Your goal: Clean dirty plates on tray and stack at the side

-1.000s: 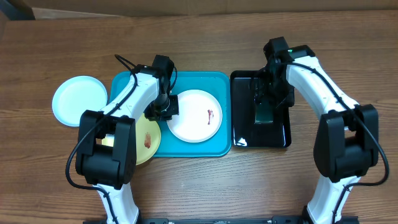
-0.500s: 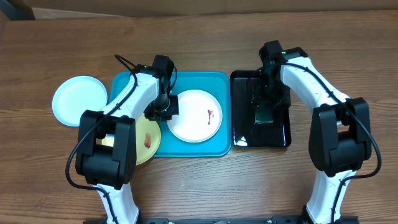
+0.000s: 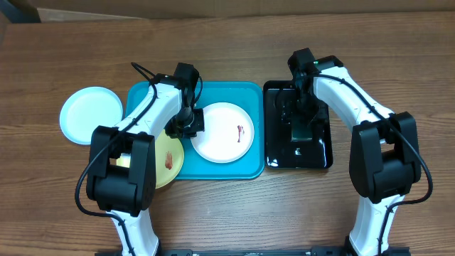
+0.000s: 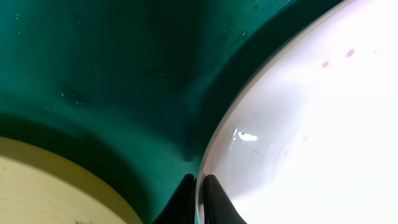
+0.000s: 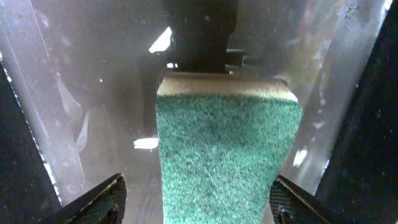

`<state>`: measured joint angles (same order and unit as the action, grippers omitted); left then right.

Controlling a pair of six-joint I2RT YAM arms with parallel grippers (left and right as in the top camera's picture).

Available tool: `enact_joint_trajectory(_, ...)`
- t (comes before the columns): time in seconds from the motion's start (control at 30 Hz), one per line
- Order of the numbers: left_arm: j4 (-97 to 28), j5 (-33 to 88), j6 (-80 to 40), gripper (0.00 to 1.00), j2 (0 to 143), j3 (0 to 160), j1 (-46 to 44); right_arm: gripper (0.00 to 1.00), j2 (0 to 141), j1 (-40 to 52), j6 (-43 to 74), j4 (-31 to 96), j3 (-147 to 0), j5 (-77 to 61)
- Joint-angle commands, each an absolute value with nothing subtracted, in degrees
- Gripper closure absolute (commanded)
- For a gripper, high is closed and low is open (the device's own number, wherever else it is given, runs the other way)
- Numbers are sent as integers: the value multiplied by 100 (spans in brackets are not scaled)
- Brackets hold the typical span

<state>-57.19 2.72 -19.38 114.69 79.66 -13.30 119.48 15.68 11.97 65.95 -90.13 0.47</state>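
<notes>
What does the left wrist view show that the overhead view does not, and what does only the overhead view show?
Only the left wrist view: the left gripper pinching the rim of the white plate, and small pink specks on it. Only the overhead view: the light blue plate on the table left of the turquoise tray, the black tray and the right arm. Both: the white plate, the turquoise tray and the yellow-green plate.

I read this as a robot lab bench: wood-grain table [image 3: 234, 213], left arm [image 3: 146, 114] and right arm [image 3: 355, 92] based at its near edge.
</notes>
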Motion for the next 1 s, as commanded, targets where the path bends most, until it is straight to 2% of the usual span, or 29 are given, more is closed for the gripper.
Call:
enact_joint_trajectory(0.0, -5721, 257, -1953, 92, 11389, 8077, -1315, 25, 11970, 1568, 1203, 6495, -8829, 148)
enact_joint_trajectory(0.13, -5723, 257, -1953, 92, 11389, 8077, -1315, 27, 11970, 1570, 1201, 6348, -8626, 145)
enact_joint_trajectory(0.27, -5719, 257, -1953, 92, 11389, 8077, -1315, 37, 11970, 1570, 1201, 6346, -8632, 148)
enact_joint_trajectory(0.5, -5719, 257, -1953, 92, 11389, 8077, -1315, 47, 11970, 1570, 1201, 6344, -8696, 148)
enact_joint_trajectory(0.6, -5721, 257, -1953, 92, 11389, 8077, -1315, 64, 11970, 1568, 1199, 6324, -8713, 148)
enact_joint_trajectory(0.73, -5719, 255, -1953, 92, 11389, 8077, -1315, 93, 11970, 1568, 1199, 6342, -8757, 145)
enact_joint_trajectory(0.77, -5719, 255, -1953, 92, 11389, 8077, -1315, 96, 11970, 1568, 1199, 6377, -8803, 143)
enact_joint_trajectory(0.97, -5706, 255, -1953, 91, 11389, 8077, -1315, 96, 11955, 1601, 1201, 6657, -8954, 97)
